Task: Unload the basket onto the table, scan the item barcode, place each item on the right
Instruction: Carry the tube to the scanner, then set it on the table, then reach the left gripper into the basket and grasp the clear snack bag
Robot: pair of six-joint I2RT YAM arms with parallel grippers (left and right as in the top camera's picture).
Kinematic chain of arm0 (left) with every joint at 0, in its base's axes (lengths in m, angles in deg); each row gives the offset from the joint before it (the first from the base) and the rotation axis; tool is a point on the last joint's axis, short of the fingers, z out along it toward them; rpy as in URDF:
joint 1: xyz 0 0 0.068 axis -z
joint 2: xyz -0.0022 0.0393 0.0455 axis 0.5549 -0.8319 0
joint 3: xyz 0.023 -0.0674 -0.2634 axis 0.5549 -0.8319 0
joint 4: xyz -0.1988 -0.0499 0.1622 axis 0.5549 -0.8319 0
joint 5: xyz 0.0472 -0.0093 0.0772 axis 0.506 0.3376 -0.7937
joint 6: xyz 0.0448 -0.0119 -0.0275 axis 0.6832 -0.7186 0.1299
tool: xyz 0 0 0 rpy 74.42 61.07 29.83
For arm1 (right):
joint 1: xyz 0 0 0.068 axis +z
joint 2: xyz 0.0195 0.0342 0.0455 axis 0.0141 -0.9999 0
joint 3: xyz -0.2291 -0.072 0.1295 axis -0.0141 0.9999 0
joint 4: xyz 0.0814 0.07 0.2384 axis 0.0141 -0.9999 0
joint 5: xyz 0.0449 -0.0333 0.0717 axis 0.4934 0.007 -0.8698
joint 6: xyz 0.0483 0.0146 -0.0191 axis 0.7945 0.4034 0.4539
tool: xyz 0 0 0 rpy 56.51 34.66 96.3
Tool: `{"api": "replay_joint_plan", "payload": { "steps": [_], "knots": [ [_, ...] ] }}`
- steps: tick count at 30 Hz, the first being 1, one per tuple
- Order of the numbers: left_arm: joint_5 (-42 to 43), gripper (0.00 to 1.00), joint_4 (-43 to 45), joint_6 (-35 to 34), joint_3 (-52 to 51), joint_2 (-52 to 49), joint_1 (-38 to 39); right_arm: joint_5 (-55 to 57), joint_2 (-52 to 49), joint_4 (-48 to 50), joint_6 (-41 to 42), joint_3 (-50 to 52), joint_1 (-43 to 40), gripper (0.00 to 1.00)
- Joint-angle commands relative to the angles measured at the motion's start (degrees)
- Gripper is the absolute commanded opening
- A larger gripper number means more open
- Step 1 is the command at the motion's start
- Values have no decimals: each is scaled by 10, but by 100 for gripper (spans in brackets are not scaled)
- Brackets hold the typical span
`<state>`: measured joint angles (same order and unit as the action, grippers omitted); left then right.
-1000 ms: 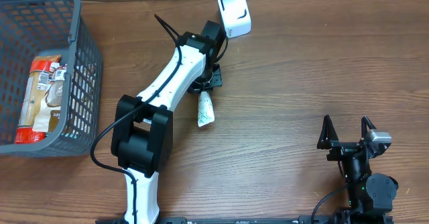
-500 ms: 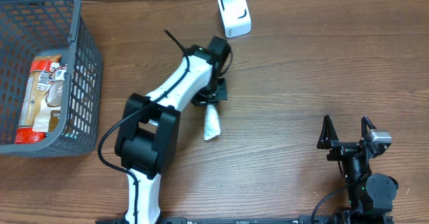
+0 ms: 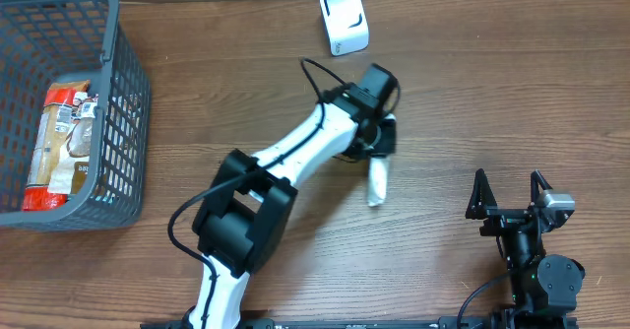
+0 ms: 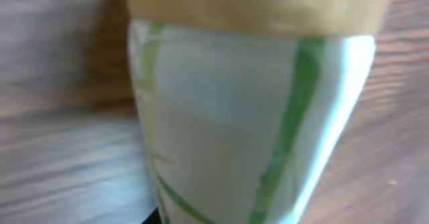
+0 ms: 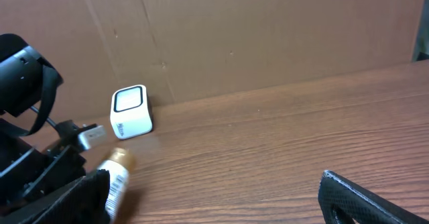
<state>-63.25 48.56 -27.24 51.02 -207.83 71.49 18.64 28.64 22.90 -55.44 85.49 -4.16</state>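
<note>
The pick looks done. The white squeeze tube with green stripes and a gold cap (image 3: 376,182) is in the grip of the left arm's fingers (image 3: 380,144), not lying loose on the brown wooden worktop (image 3: 492,93). The scan itself I judge as not shown. The tube hangs well apart from the white box-shaped barcode scanner with a dark window (image 3: 345,20), lower and to the right of it in the overhead view, and no face of the tube is presented to that window. Nothing in the pictures says whether a read has registered. What remains, as I read it, is to bring the tube's printed side in front of the window, or else to put the tube down if the read is complete. Another item, an orange-and-white packet (image 3: 59,147), lies inside the grey plastic mesh basket (image 3: 128,83) at the far left.

The left arm reaches out long from its base at the near edge, slanting up and right across the middle of the worktop, wrist bent down over the tube. Its fingers are drawn almost fully together on one end of the tube, which fills the left wrist view too closely and too blurred to find a barcode. The right arm sits folded at the near right corner, its fingers (image 3: 508,197) spread wide and holding nothing.
</note>
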Motion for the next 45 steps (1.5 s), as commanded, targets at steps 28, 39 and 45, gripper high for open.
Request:
{"api": "replay_joint_plan", "payload": {
  "steps": [28,39,45],
  "knots": [
    [14,100,-204,182,281,153,-246,3,5,3,-2,6,-2,100],
    [-62,100,-403,180,427,205,-604,3,5,3,-2,6,-2,100],
    [-105,100,-444,163,393,160,-715,3,5,3,-2,6,-2,100]
  ]
}}
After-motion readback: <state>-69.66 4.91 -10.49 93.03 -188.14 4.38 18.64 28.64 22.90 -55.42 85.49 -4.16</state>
